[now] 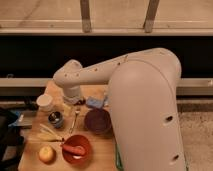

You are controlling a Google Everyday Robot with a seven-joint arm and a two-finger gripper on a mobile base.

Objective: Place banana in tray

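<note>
The white arm (107, 70) reaches left, wrist bent downward, the gripper (76, 99) hanging beneath it.

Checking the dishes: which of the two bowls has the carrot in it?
The red bowl, nearest the camera; the carrot lies in it. The purple bowl farther back shows nothing inside. The tool hangs beyond the purple bowl.

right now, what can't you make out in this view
Tray: camera view, only a green sliver shows; the arm hides the rest.
Pincer: at the table's back by the white cup; the arm's end mostly hides it.
Blue item behind the purple bowl: too small to name.
</note>
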